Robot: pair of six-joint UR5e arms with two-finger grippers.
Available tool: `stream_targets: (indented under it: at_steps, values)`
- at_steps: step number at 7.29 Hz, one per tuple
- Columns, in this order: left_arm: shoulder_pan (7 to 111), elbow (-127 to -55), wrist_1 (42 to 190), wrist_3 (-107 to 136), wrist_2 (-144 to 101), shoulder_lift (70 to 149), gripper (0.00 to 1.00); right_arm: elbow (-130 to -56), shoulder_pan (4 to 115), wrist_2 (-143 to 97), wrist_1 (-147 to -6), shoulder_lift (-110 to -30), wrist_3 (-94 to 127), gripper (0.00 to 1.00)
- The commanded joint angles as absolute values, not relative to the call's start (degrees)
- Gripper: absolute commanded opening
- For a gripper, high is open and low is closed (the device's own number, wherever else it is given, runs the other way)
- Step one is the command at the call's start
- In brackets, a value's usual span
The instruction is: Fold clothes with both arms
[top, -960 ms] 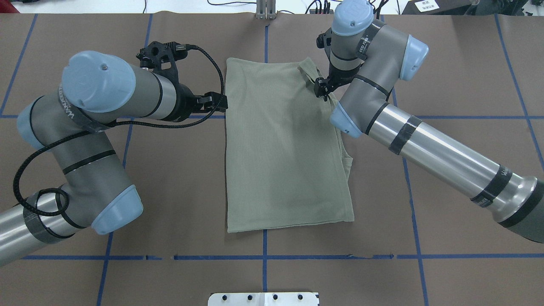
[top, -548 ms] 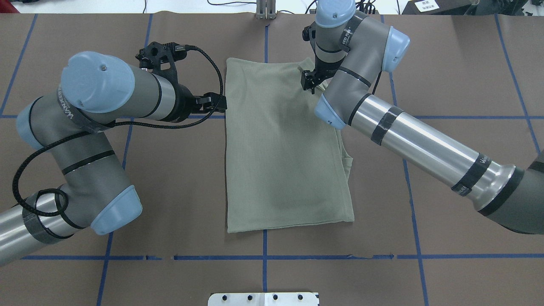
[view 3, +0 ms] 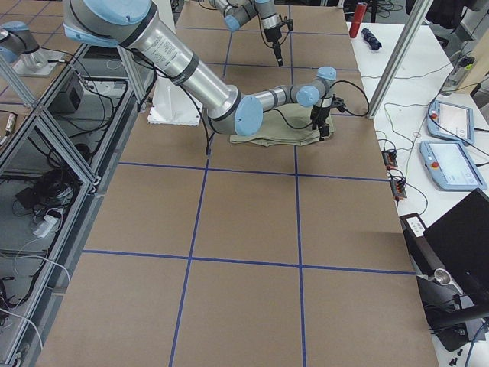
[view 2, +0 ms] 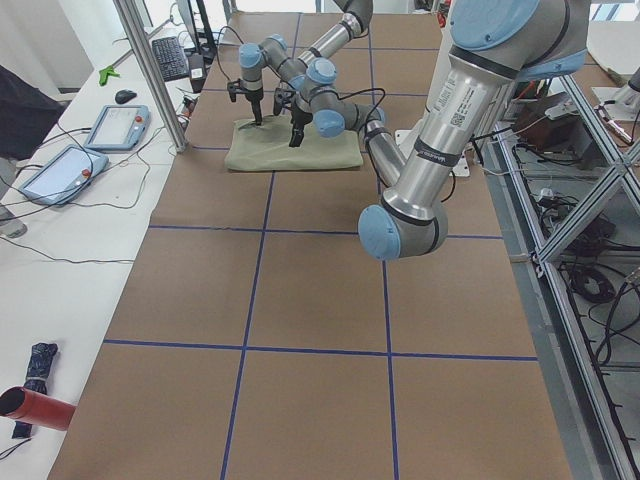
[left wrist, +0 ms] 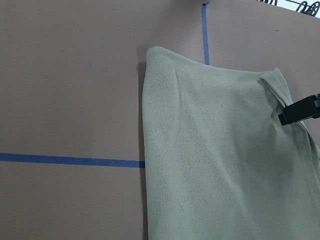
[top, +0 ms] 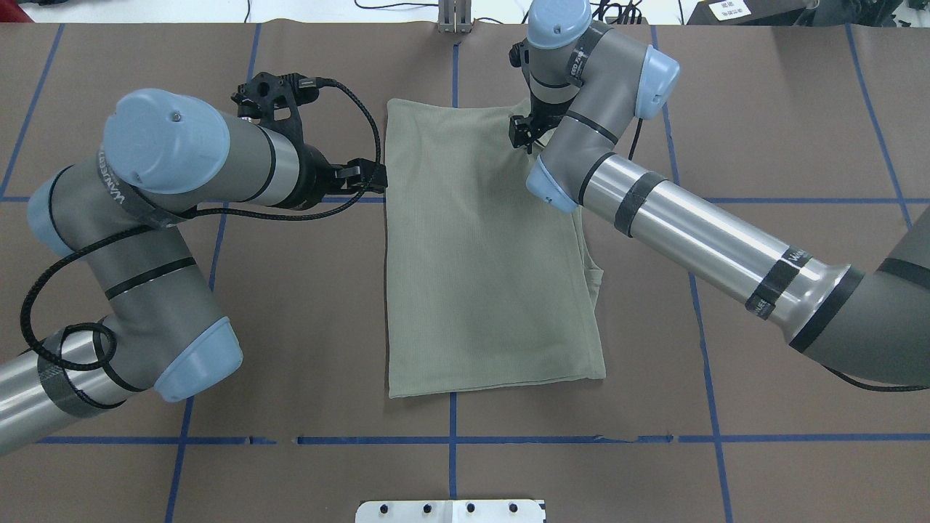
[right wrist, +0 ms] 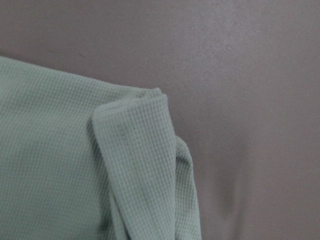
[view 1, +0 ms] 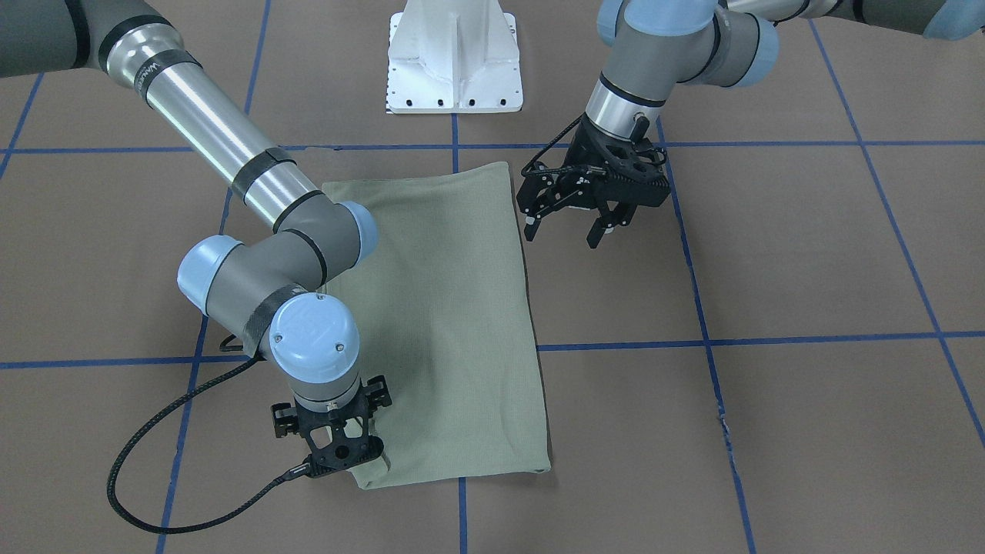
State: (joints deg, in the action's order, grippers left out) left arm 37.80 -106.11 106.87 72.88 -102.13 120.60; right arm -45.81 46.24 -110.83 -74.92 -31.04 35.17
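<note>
The clothes are one pale green shirt (top: 487, 254), folded into a flat rectangle in the middle of the table (view 1: 808, 254). My left gripper (view 1: 564, 228) stands open just off the shirt's left edge (top: 370, 174), with nothing between its fingers. My right gripper (top: 522, 136) hangs over the shirt's far right corner, where a small flap is turned over (right wrist: 135, 145). Its fingers are mostly hidden under the wrist (view 1: 332, 442). They look open and empty. One of its fingertips (left wrist: 300, 108) shows just above the cloth in the left wrist view.
The white pedestal base (view 1: 454, 61) stands at the robot's side of the table. Blue tape lines (top: 450, 439) cross the brown surface. A side desk with tablets (view 2: 115, 125) runs past the table's far edge.
My right arm has moved a little to the left, carrying its gripper slightly lower over the shirt's far right corner. The left gripper has barely moved. The shirt lies unchanged.
</note>
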Motion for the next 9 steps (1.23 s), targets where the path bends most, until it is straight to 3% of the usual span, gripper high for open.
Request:
stream_targets:
  at_steps: [1, 7, 9]
  values:
    - [37.79, -106.17, 106.87, 72.95, -102.13, 120.76, 0.99, -43.95, 46.40, -110.30, -73.92, -30.67, 35.24, 1.00]
    - [37.79, -106.35, 106.87, 72.77, -102.13, 120.94, 0.99, -42.89, 50.71, -110.65, -73.83, -31.11, 35.51, 0.99]
    - [37.79, -106.35, 106.79, 72.95, -102.22, 121.11, 0.99, -46.81, 51.59, -114.06, -74.26, -31.46, 35.59, 1.00]
